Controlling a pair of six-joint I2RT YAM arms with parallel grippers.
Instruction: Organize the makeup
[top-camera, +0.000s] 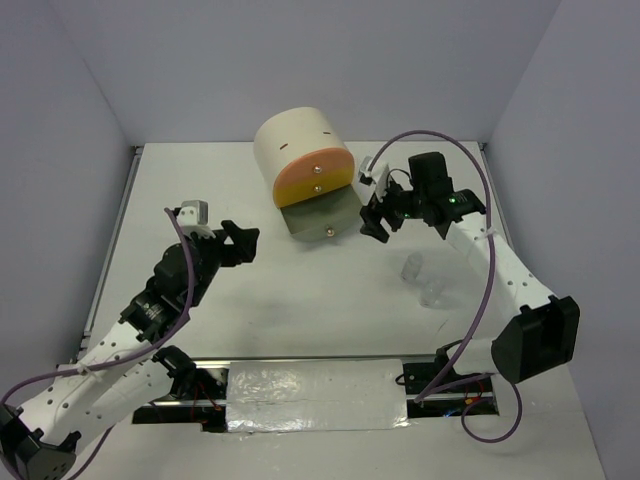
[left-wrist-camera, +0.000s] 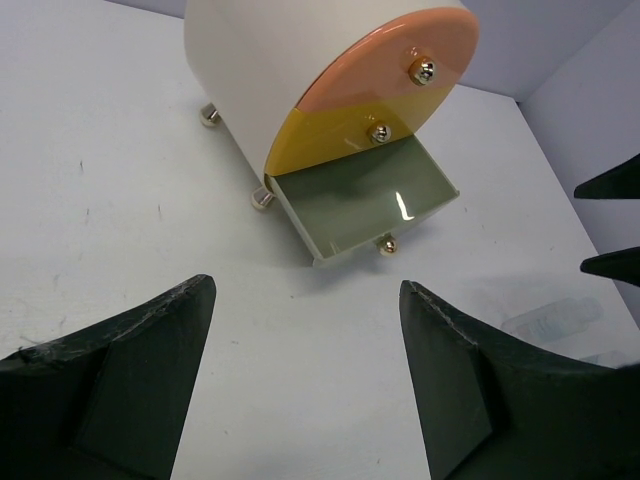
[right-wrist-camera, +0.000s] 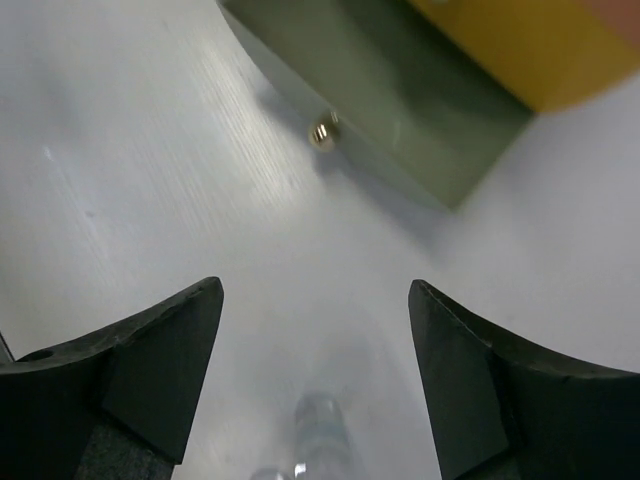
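Top external view: two clear bottles sit on the bench (top-camera: 300, 320) by the right arm, the nearer bottle (top-camera: 412, 267) just in front and to the right of the right tool (top-camera: 377, 224) and the other bottle (top-camera: 433, 293) beside it. That tool stands open and empty next to the open green drawer (top-camera: 318, 213) of the cream unit (top-camera: 295, 140). Right wrist view shows one bottle low between its fingers (right-wrist-camera: 150, 370), touching neither. The left tool (top-camera: 240, 241) is open and empty, well apart from both.
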